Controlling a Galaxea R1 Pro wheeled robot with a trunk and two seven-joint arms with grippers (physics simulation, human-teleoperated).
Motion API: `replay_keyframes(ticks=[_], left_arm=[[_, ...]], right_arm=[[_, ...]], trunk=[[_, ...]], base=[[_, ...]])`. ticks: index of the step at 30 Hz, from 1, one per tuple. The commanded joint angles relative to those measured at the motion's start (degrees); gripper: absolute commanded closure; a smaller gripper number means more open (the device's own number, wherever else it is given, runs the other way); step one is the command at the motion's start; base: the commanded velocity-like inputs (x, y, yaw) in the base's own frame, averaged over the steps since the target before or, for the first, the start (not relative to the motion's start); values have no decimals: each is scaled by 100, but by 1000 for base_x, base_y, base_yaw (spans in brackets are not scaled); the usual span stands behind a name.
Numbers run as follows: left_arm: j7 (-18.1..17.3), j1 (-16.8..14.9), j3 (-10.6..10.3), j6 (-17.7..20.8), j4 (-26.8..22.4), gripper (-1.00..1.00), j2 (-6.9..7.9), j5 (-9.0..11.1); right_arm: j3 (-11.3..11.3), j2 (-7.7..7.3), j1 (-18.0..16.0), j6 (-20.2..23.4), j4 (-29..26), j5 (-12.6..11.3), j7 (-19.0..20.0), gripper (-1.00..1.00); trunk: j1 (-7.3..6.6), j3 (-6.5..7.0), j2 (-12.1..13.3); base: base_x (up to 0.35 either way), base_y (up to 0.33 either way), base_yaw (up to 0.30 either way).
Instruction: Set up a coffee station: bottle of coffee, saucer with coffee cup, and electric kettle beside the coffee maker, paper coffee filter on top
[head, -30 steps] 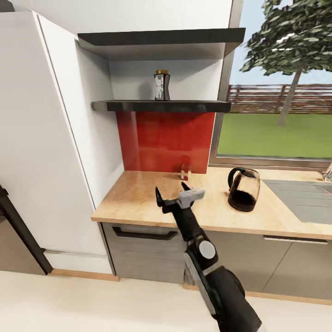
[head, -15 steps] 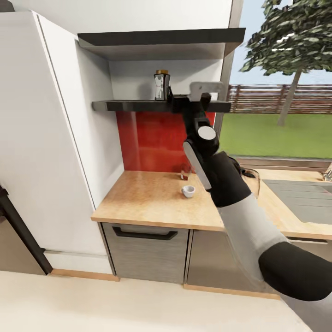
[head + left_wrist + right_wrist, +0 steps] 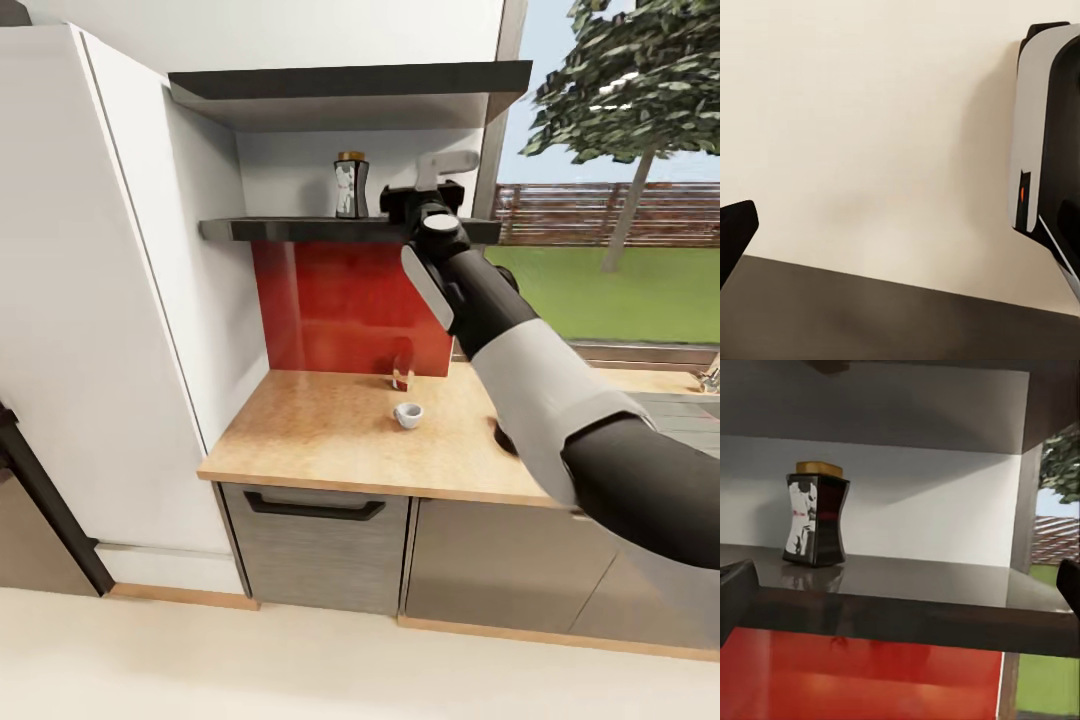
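Nearest us, our right arm reaches up from the lower right, its jaws (image 3: 425, 200) raised to the level of the thick dark grey floating kitchen shelf (image 3: 300, 230). In the right wrist view one dark fingertip (image 3: 735, 592) sits at each edge of the picture with a wide gap between, so the right jaws are spread and holding nothing. Our left jaws: cannot tell, mostly pale floor in that wrist view.

Below the jaws, on the pale beige table (image 3: 320, 430), sits the tiny white coffee cup (image 3: 407, 414), with a small reddish jar (image 3: 402, 375) behind it at the red backsplash.

Beyond the jaws and off to their left stands the small squat dark bottle of coffee with the yellow-gold lid (image 3: 816, 516), upright on the shelf, well apart from the fingers. We judge the arm is lined up at shelf height for a side grasp.

Versus a second ago: the arm was low over the table, now raised; the glass kettle is now hidden behind the arm.
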Motion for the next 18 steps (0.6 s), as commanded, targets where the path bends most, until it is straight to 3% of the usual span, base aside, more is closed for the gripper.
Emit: replay_keyframes(ticks=[1,10,18], left_arm=[[-2,-6,-47,-29,14,-100,-2,36],[124,-13,-29,-29,8,-100,1,37],[402,-13,-31,-29,7,-100,-8,37]], right_arm=[[15,0,-39,24,36,-32,-41,-100],[-5,0,-92,18,80,-41,-39,-100],[-2,0,-91,16,79,-41,-40,-100]], trunk=[[4,-13,-13],[4,-13,-13],[4,-13,-13]], base=[[0,0,0],[2,0,0],[239,86,0]])
